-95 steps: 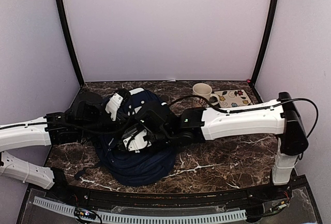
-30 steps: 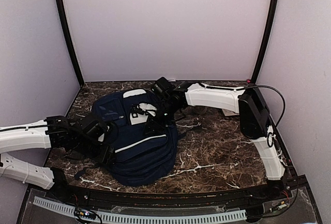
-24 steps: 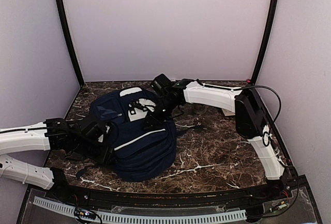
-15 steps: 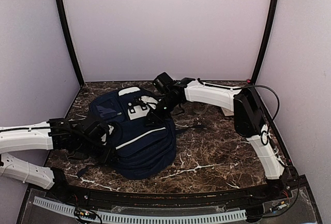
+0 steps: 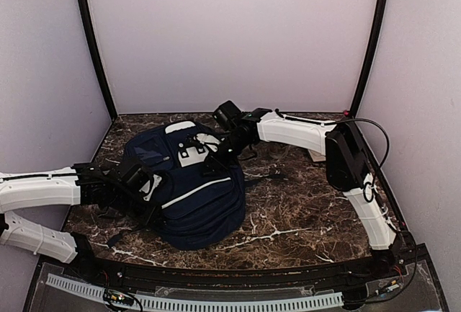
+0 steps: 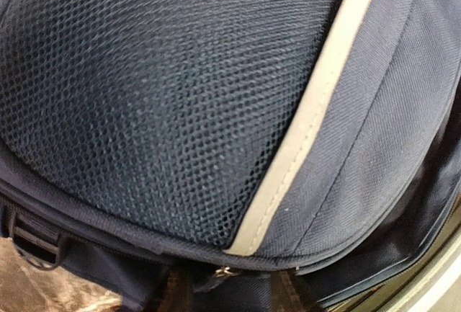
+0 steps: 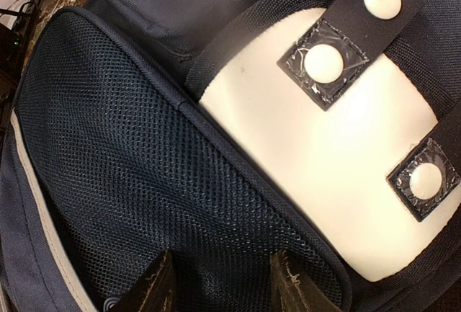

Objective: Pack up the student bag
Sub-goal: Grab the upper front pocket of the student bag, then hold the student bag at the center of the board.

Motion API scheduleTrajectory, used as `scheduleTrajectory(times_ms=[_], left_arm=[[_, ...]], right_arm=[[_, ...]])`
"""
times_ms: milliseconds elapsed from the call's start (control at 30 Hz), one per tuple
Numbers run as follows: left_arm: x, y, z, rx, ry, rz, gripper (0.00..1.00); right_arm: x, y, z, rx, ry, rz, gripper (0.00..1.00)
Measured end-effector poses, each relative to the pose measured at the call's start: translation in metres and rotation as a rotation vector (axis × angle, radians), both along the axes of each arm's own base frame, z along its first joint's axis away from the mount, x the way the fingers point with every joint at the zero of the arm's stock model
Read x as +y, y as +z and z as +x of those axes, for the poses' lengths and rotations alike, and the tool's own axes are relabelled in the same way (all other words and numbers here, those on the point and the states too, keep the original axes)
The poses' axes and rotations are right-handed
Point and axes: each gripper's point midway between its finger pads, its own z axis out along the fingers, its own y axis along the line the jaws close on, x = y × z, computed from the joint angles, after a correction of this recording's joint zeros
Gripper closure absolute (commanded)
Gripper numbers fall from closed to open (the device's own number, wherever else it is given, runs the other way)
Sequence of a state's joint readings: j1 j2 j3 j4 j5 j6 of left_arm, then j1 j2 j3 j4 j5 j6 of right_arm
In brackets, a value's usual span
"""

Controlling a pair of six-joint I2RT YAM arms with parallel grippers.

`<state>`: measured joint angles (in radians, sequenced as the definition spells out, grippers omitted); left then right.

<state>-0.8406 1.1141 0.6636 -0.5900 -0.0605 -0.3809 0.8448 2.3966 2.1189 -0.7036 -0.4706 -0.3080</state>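
Observation:
The navy student bag (image 5: pixel 198 204) lies flat at the table's middle left, its white stripe (image 5: pixel 194 192) facing up. My left gripper (image 5: pixel 148 198) is at the bag's left edge. In the left wrist view the bag's mesh pocket (image 6: pixel 151 96) and stripe (image 6: pixel 310 117) fill the frame. My left fingers (image 6: pixel 176 292) stand apart, with a small zipper pull (image 6: pixel 223 271) between them under the rim. My right gripper (image 5: pixel 214 158) rests on the bag's top end. Its fingers (image 7: pixel 155 287) are apart on the mesh (image 7: pixel 144 175), beside the pale patch (image 7: pixel 346 161).
A dark strap (image 5: pixel 263 177) trails from the bag onto the marble table (image 5: pixel 310 211), and another strap (image 5: pixel 112 240) lies at the front left. A pale corner of something (image 5: pixel 315 156) shows under the right arm. Walls close in the back and sides.
The bag has slid a little back. My right gripper has swung from the bag's middle to its top end. My left arm has edged right.

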Motion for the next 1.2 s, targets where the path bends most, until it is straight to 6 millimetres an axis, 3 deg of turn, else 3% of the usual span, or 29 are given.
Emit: scheduleTrajectory(times_ms=[167,533,767,867,1067,1200], left_arm=[[-0.008,0.000,-0.001,0.012,-0.046,-0.043,0.82],[-0.017,0.002,-0.005,0.044,-0.071,-0.099,1.00],[-0.022,0.011,-0.008,0.049,-0.063,-0.156,1.00],[-0.026,0.018,-0.010,0.047,-0.064,-0.192,1.00],[-0.033,0.029,-0.014,0.051,-0.073,-0.261,1.00],[-0.033,0.029,-0.017,0.061,-0.063,-0.282,1.00]], right_arm=[[0.000,0.000,0.001,-0.001,-0.001,-0.001,0.55],[-0.001,0.000,0.001,0.012,-0.015,-0.003,0.55],[0.004,0.013,-0.011,0.042,-0.009,0.023,0.55],[0.014,0.022,-0.026,0.063,0.015,0.047,0.55],[0.053,0.034,-0.077,0.117,0.115,0.100,0.55],[0.077,0.020,-0.096,0.158,0.156,0.122,0.55]])
